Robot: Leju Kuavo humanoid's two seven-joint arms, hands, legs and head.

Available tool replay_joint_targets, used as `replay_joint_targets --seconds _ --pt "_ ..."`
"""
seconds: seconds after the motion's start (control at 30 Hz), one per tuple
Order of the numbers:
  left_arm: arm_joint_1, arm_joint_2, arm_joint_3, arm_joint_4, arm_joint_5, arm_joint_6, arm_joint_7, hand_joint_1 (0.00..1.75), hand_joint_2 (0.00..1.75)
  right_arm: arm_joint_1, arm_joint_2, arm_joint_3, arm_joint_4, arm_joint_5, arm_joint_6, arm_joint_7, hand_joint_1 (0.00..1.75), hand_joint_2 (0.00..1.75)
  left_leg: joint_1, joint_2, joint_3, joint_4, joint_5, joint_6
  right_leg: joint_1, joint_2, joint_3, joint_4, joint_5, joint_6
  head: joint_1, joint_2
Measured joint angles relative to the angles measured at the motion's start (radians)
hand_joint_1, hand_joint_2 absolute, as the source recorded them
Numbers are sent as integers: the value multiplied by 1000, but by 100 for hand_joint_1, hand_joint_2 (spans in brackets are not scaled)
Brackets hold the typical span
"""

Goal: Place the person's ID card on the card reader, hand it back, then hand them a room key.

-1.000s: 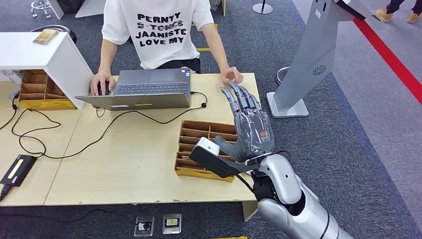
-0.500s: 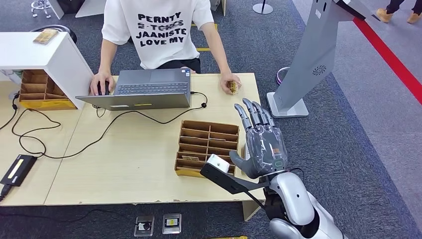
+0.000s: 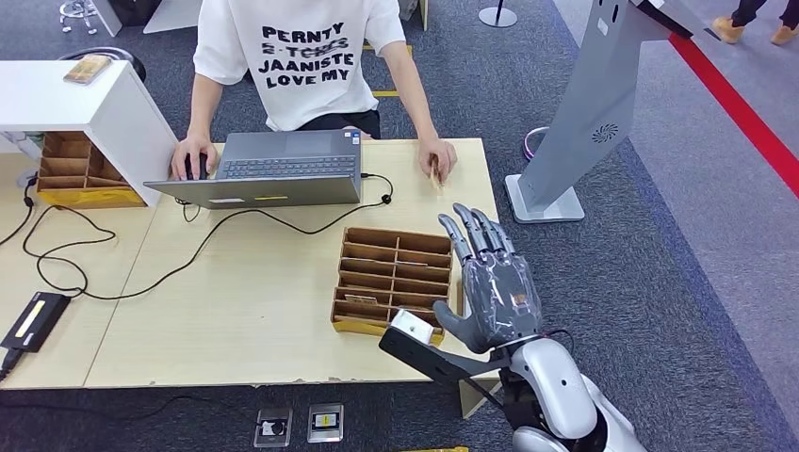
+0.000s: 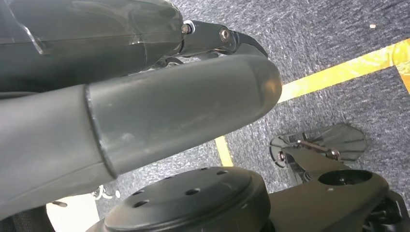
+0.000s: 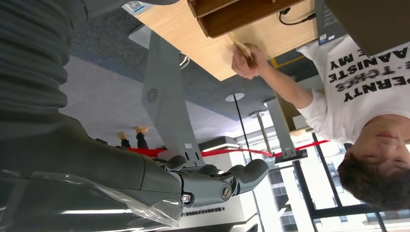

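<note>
Wooden table (image 3: 254, 311): the right hand (image 3: 495, 287) hovers empty, fingers spread, well apart from what looks like a card (image 3: 435, 175) under the person's hand (image 3: 439, 158).

Head view looks down over the table (image 3: 236, 311); inverted right wrist view shares its far corner.

Legible text: one item, the print on the person's white T-shirt (image 3: 292, 56).
Head view, black block capitals in four lines: "PERNTY", a second line struck through and not legible, "JAANISTE", "LOVE MY". The right wrist view shows the same print inverted and cut off at the frame edge. The small stickers on the laptop (image 3: 269, 168) are too small to read.
</note>
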Motion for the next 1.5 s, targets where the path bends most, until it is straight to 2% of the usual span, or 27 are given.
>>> replay_joint_targets --seconds 0.1,0.47,0.67,0.97,1.1,1.2,1.4,1.5 --pt "-1 0 0 0 -5 -2 0 0 0 7 1 3 1 0 5 -8 21 175 0 0 0 0 0 0 0 0 0 0 0 0 0 0" --pt "-5 0 0 0 -11 -6 0 0 0 17 24 32 17 -36 42 -61 29 175 0 0 0 0 0 0 0 0 0 0 0 0 0 0" --pt "-5 0 0 0 -6 -4 0 0 0 12 43 62 51 -69 48 -93 45 175 0 0 -1 0 0 0 0 -1 0 0 0 0 0 0" --pt "-5 1 0 0 2 -2 0 0 0 -8 70 104 116 -103 38 -122 42 175 0 -1 -1 0 0 0 0 -1 0 0 0 0 0 0" --pt "-5 1 0 0 3 -1 0 0 0 -20 76 118 149 -113 31 -125 51 175 0 -1 -1 0 0 0 0 -1 0 0 0 0 0 0" --pt "-5 1 0 0 3 -1 0 0 0 -28 78 126 174 -118 23 -125 49 175 0 -1 -1 0 0 0 0 -1 0 0 0 0 0 0" --pt "-5 1 0 0 3 -2 0 0 0 -43 83 140 216 -126 -2 -122 78 175 0 -1 -1 0 0 0 0 -1 0 0 0 0 0 0" --pt "-5 1 0 0 5 -2 0 0 0 -50 83 146 236 -128 -12 -122 81 175 0 -1 -1 0 0 0 0 -1 0 0 0 0 0 0"
